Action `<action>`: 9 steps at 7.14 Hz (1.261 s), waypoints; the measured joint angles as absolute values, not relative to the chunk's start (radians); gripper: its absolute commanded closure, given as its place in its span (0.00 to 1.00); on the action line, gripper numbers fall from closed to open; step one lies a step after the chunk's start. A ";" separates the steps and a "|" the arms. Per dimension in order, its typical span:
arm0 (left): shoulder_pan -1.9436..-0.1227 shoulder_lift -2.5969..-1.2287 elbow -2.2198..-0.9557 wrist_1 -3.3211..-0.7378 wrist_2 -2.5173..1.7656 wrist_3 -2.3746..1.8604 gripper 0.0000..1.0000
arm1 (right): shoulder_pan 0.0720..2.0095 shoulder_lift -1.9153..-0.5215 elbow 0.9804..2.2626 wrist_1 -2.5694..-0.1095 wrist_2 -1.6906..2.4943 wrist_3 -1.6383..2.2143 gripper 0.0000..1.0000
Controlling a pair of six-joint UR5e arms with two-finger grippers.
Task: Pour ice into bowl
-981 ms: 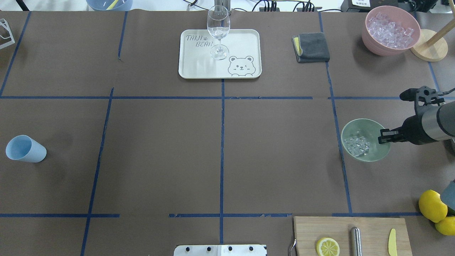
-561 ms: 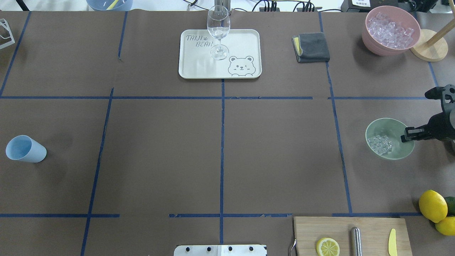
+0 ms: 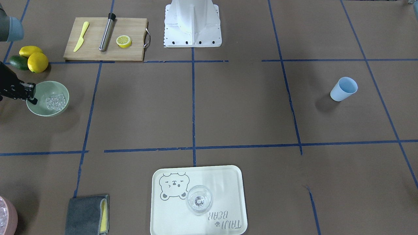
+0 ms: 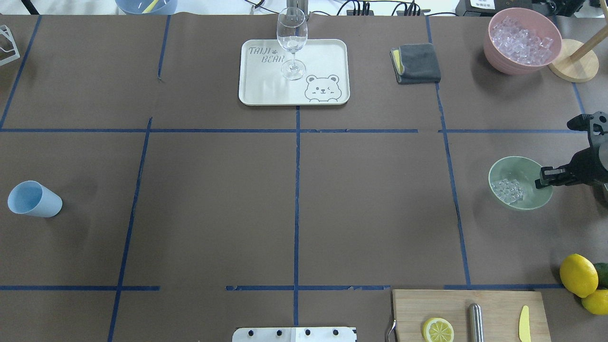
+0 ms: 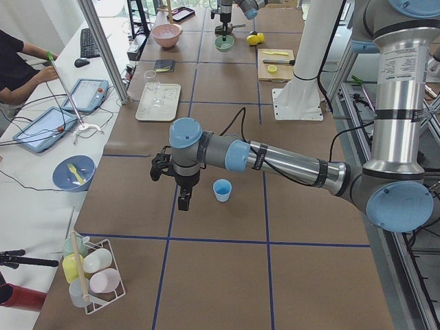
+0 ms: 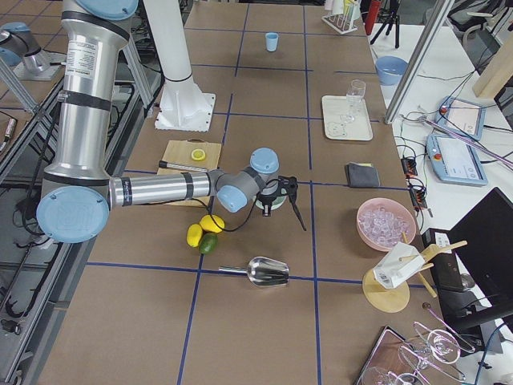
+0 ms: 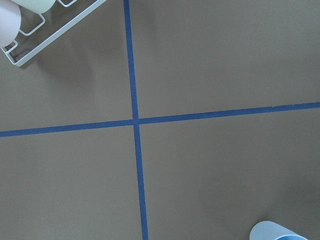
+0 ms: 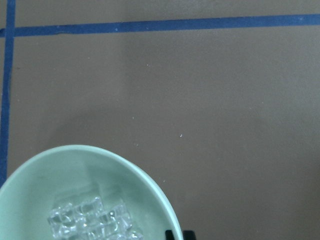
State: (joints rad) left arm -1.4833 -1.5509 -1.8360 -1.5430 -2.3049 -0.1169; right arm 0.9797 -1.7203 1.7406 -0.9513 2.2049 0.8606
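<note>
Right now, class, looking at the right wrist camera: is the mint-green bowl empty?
No: the mint-green bowl holds a cluster of clear ice cubes lying on its floor.

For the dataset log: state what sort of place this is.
Probably a robotics lab staged as a drinks bench: a tape-gridded table, a wine glass, and the right pincer gripping a mint-green bowl of ice.

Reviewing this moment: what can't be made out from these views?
Left end effector: seen only in the exterior left view, small; open or shut cannot be told.
Right end effector: the wrist view's bottom edge cuts off its fingertips at the bowl rim.
Ice: cubes too small and clear to count in any view.
Pink container: cut by the front view's left edge.
</note>
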 measured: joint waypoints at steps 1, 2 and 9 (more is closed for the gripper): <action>-1.483 -1.551 -1.837 -1.543 -2.304 -0.117 0.00 | 0.979 -1.699 1.718 -0.951 2.207 0.872 1.00; -1.483 -1.551 -1.838 -1.543 -2.304 -0.117 0.00 | 0.979 -1.684 1.700 -0.951 2.210 0.876 1.00; -1.486 -1.550 -1.843 -1.543 -2.303 -0.114 0.00 | 0.993 -1.679 1.722 -0.936 2.240 0.876 0.00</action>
